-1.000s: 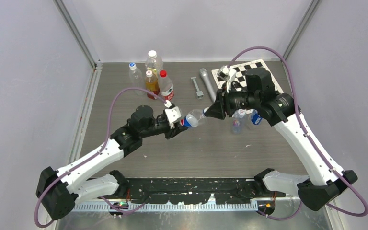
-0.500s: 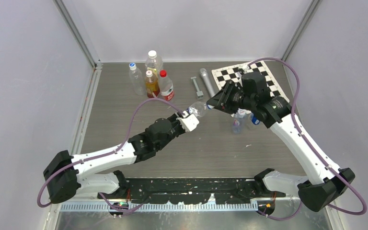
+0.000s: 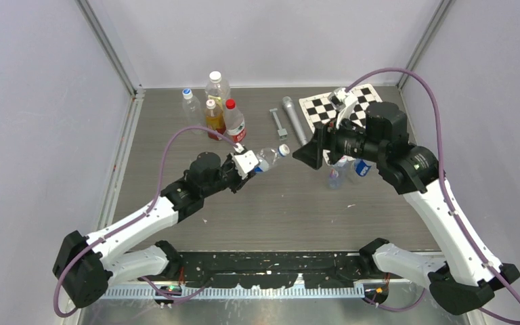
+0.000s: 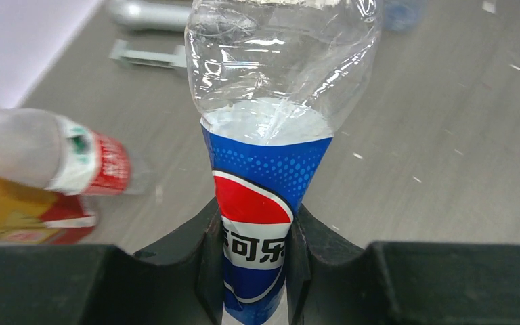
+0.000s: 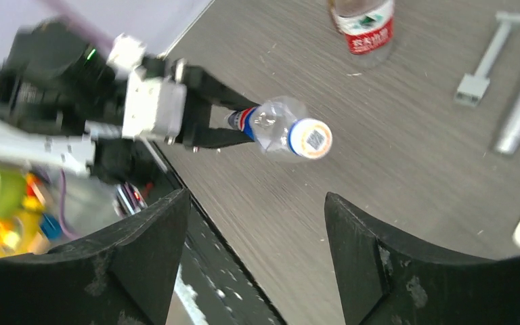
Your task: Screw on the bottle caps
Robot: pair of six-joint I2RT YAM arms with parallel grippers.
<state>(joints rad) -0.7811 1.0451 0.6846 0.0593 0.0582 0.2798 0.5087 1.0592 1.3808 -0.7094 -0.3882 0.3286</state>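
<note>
The left gripper [image 4: 253, 261] is clamped on the label of the Pepsi-style bottle [image 4: 281, 61], holding it off the table [image 5: 406, 203] with the neck pointing right. The bottle looks empty, so it should be light. Its clear wall is thin and soft: it has caved to a narrow waist between the jaws, and the shoulder is dented. The label film is glossy (probably slippery when twisted), so the hold low on the body seems sensible.

The white cap [image 5: 309, 139], a small stiff disc with a printed top, sits on the neck; how tightly cannot be told. It is best taken by its rim.

The right gripper [image 5: 254, 203] is spread wide, clear of the cap. Below its arm stand a plain bottle [image 3: 335, 177] and a blue-labelled bottle [image 3: 361, 167].
</note>
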